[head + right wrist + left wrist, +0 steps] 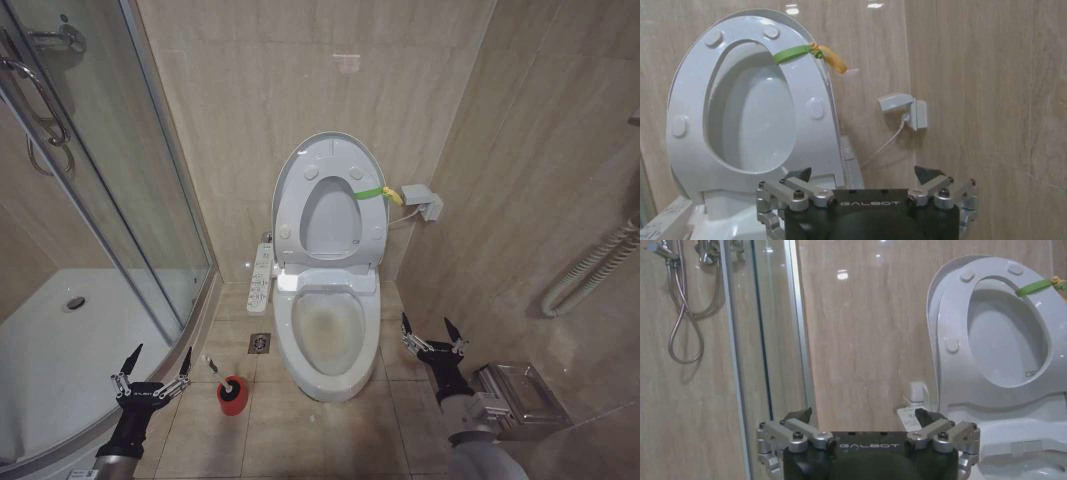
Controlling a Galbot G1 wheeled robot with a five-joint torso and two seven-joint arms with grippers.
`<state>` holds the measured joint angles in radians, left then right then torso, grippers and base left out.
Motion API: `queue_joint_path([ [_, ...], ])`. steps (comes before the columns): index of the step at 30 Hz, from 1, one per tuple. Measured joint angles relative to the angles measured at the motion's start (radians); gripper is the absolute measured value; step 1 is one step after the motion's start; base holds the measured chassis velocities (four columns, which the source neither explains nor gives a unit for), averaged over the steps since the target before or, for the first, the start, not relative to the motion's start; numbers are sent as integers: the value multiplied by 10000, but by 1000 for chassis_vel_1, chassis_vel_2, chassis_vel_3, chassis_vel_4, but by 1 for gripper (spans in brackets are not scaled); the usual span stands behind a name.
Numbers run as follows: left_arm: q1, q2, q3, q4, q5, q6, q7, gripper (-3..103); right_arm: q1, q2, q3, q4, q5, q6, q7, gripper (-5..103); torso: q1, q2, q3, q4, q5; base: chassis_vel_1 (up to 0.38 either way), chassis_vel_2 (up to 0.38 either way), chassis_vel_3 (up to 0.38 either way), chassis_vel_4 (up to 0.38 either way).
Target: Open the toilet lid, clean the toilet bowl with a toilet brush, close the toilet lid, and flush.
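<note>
Two pincers, nearest the head camera, flank the toilet: left pincer [152, 366] spread and holding nothing above the shower-tray edge, right pincer [432, 332] likewise spread and holding nothing over the tiled floor [330, 430] beside the bowl. Each ends in two dark pointed fingertips mounted on silver knuckle joints, and each black wrist housing carries the lettering "GALBOT", readable in both wrist views. One toilet lid [330, 150], a glossy white plastic oval, stands raised against the beige tiled wall [250, 90], with one ring-shaped white seat [292, 215] raised flat against it; small round bumpers stud the upturned seat, four of them countable in the right wrist view. One green strap [372, 191] with a yellow end crosses the seat's edge on the robot's right. One toilet bowl [330, 385], white oval ceramic, lies open below, its basin faintly stained. One long white button panel [261, 277] runs along the bowl's left side, its markings too small to read. One round red cup [231, 396] stands on the floor between left pincer and bowl, holding one toilet brush [214, 367] whose slim pale handle leans out toward the left pincer. One square floor drain [259, 343] sits just behind the cup. One curved glass shower screen [120, 200] encloses a white tray at left; one grey wall socket [424, 201] with a white cord sits right of the lid.
</note>
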<state>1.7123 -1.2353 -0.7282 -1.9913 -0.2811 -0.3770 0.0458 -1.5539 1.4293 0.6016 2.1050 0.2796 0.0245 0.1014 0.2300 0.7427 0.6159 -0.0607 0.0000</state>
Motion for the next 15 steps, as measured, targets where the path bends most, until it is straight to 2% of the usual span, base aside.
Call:
queue_joint_path([
  [10,0,0,0,0,0,0,0,100,-16,0,15,-33,-10,62,-41,100,0,0,0,0,0,0,0,0,0],
  [12,0,0,0,0,0,0,0,100,-143,-2,151,-371,-200,508,-330,100,0,0,0,2,-1,0,0,0,0],
  [13,0,0,0,0,0,0,0,100,-355,-4,359,-889,-491,1160,-766,100,0,0,0,1,1,0,0,0,0],
  [14,0,0,0,0,0,0,0,100,-355,-4,359,-889,-491,1160,-766,100,0,0,0,1,1,0,0,0,0],
  [15,0,0,1,0,0,0,0,100,-471,-7,480,-1183,-664,1548,-1019,100,0,0,0,0,1,0,0,0,0],
])
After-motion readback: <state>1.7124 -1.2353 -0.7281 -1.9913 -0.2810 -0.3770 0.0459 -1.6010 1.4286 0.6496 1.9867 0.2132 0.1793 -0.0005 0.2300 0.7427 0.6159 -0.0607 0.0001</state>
